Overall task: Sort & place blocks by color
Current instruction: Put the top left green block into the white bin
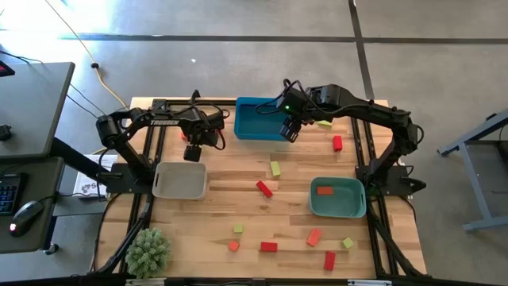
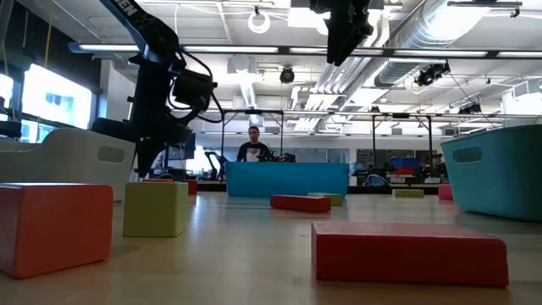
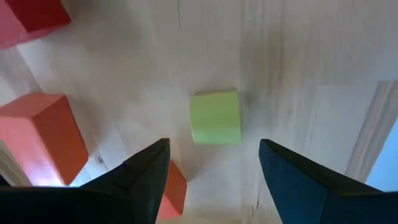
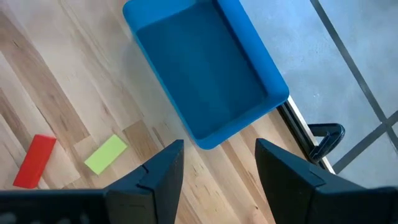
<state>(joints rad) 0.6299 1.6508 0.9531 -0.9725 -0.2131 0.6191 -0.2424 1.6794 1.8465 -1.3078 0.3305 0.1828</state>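
My left gripper (image 1: 196, 143) hangs open, pointing down, just beyond the beige tray (image 1: 180, 180). In the left wrist view a yellow-green block (image 3: 216, 117) lies flat on the wood ahead of the gap between its fingers, untouched. Orange-red blocks (image 3: 40, 134) (image 3: 174, 186) and a red block (image 3: 28, 18) lie close beside it. My right gripper (image 1: 290, 131) is raised and open, with nothing between its fingers, over the near right corner of the blue tray (image 4: 205, 68). A red block (image 4: 34, 160) and a yellow-green block (image 4: 106, 154) lie on the table near that tray.
The teal tray (image 1: 337, 199) at the right holds one orange-red block (image 1: 325, 190). Several loose blocks lie across the table's middle and near part, such as a red one (image 1: 264, 188) and a yellow-green one (image 1: 275, 168). A fuzzy green plant ball (image 1: 148, 252) stands at the near left corner.
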